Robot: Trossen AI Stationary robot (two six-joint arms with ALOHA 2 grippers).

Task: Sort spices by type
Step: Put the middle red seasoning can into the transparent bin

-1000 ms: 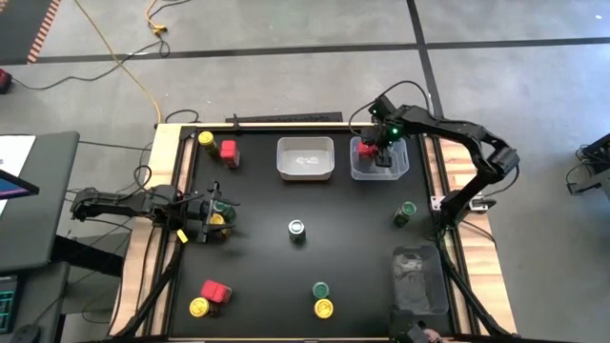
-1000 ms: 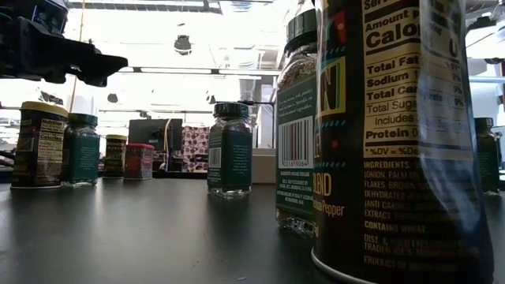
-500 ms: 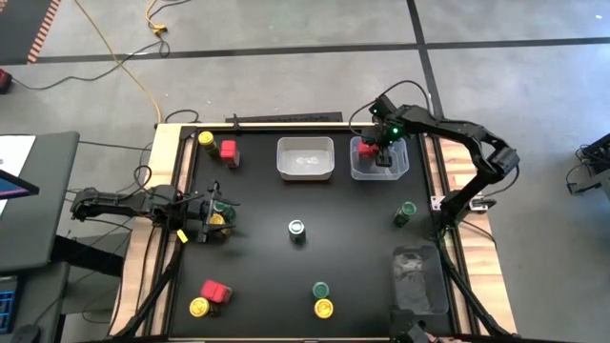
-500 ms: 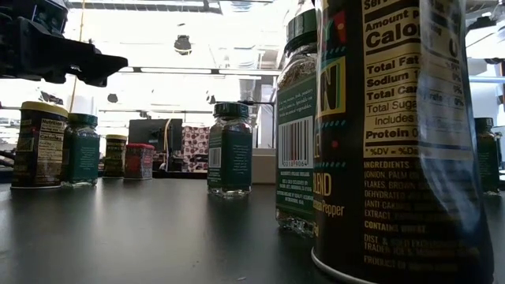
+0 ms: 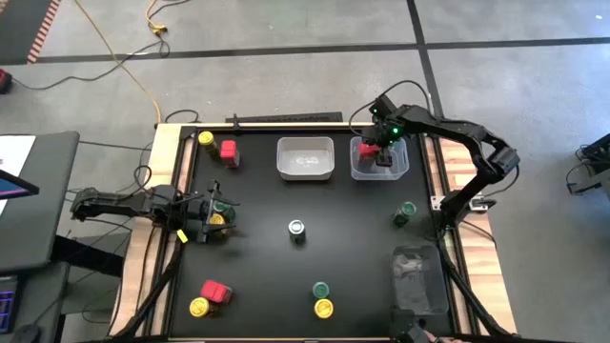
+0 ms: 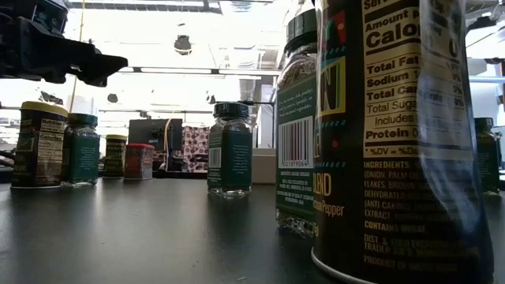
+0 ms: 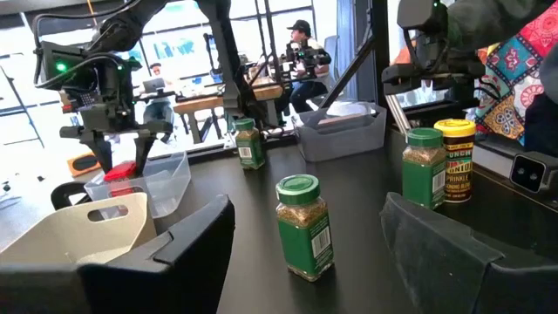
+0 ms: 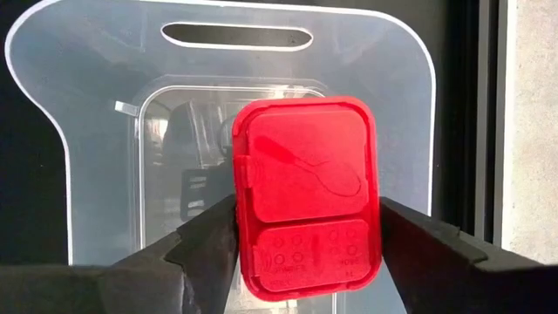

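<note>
Closest to the table's front edge, on my left side, a yellow-lidded jar (image 5: pixel 198 307) stands touching a red box (image 5: pixel 215 290). Further along that edge, near the middle, a second yellow-lidded jar (image 5: pixel 324 308) sits just beside a green-lidded jar (image 5: pixel 320 289). At the front right lies a clear bin (image 5: pixel 419 286).

Halfway back, my left gripper (image 5: pixel 208 221) is held well up at the left side of the table. Its fingers are spread apart and nothing sits between them. A green jar (image 5: pixel 221 204) and a yellow jar (image 5: pixel 217 219) stand right by it. Out ahead of those fingers, alone in the middle of the table, is the centre green jar (image 7: pixel 303 227). Off to the right, well apart, stands another green one (image 5: pixel 405 211).

Along the back edge, from my left, come a yellow-topped jar (image 5: pixel 205 139), a red-lidded box (image 5: pixel 229 151) just beside it, and a pale bin (image 5: pixel 284 158).

At the far right is a see-through bin (image 5: pixel 404 162). My right gripper (image 5: pixel 379 152) is over it, with a red spice box (image 8: pixel 307 196) between its two fingers, inside the bin's outline. The fingers lie close along both sides of the box. I cannot tell whether they are pressing it or have let go.
</note>
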